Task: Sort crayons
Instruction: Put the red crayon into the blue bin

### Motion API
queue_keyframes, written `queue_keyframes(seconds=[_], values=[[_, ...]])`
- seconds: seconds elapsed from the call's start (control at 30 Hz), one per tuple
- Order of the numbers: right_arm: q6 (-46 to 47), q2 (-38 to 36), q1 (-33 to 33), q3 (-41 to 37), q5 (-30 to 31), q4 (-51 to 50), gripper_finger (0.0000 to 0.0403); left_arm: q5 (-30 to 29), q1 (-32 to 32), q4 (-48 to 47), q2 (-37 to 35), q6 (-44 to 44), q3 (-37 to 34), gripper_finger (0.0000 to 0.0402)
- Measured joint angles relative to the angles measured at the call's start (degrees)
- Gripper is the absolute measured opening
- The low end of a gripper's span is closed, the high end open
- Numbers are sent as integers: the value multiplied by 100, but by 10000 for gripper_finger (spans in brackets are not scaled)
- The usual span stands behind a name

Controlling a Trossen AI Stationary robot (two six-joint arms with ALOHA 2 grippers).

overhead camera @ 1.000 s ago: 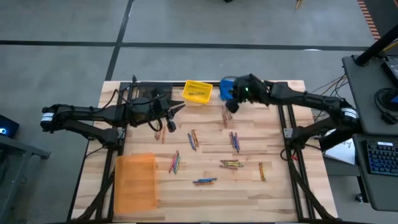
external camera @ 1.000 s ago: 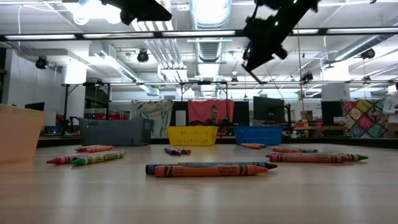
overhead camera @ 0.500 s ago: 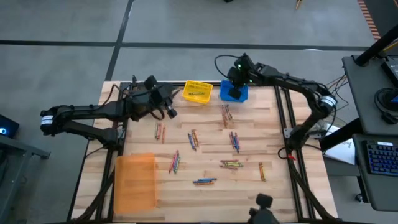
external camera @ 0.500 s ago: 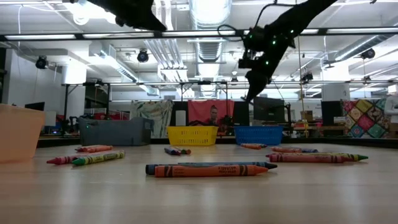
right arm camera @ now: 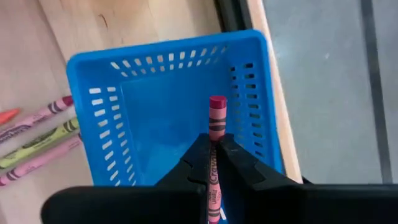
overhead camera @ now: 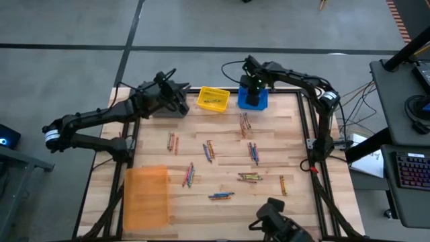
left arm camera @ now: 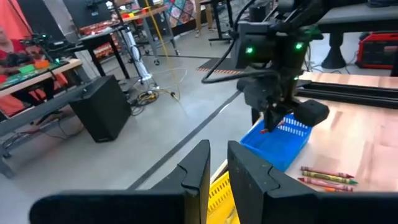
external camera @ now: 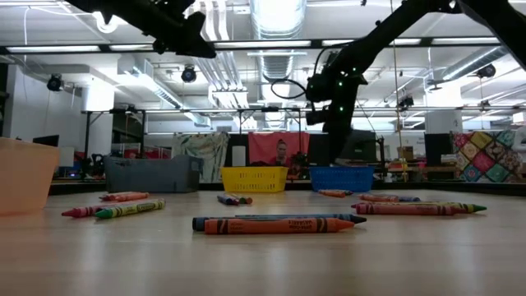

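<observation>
Right now the right hand (right arm camera: 211, 155) is clamped on a red crayon (right arm camera: 216, 134) above the blue bin (right arm camera: 155, 118) | risk: it drops skewed, bounces off the rim onto the surface (overhead camera: 222, 168) | left hand (left arm camera: 214, 165) nearly together, empty, over the grey bin (overhead camera: 168, 109) | other crayons (overhead camera: 250, 177) lie scattered.

Along the table's (overhead camera: 295, 202) upper edge in the high view stood three bins in a row: one (overhead camera: 169, 107) at upper left under the left gripper (overhead camera: 180, 94), one (overhead camera: 213, 99) at upper centre, and one (overhead camera: 253, 99) just right of it, with the right gripper (overhead camera: 251, 82) hanging over that last bin and a crayon (right arm camera: 214, 155) pinched between its fingers. A fourth bin (overhead camera: 146, 196) lay at lower left of the frame. Loose crayons (overhead camera: 250, 177) lay scattered in small clusters over the middle and lower centre of the tabletop, all apart from the bins.
</observation>
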Motion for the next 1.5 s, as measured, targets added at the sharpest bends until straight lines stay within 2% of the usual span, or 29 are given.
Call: queue_keyframes(seconds=[0.2, 0.33, 0.47, 0.6, 0.77, 0.9, 1.5], values=[[-279, 9, 0, 16, 175, -30, 12, 170, 39, 20, -4, 466, 11, 39], [-87, -70, 0, 35, 178, -127, 12, 175, 125, -289, -83, 785, 172, 39], [177, -72, 2, 33, 144, -361, 12, 167, 188, -721, -206, 475, 356, 39], [82, -72, 19, 33, 141, -346, 12, 196, 179, -698, -353, 210, 441, 39], [-67, -72, 36, 33, 138, -328, 12, 688, 184, -659, -461, -189, 472, 39], [-170, -72, 39, 28, 139, -157, 12, 1057, 179, -713, -433, -183, 432, 39], [-171, -72, 39, -132, 135, 144, 13, 1061, 184, -749, -155, -10, 417, 39]])
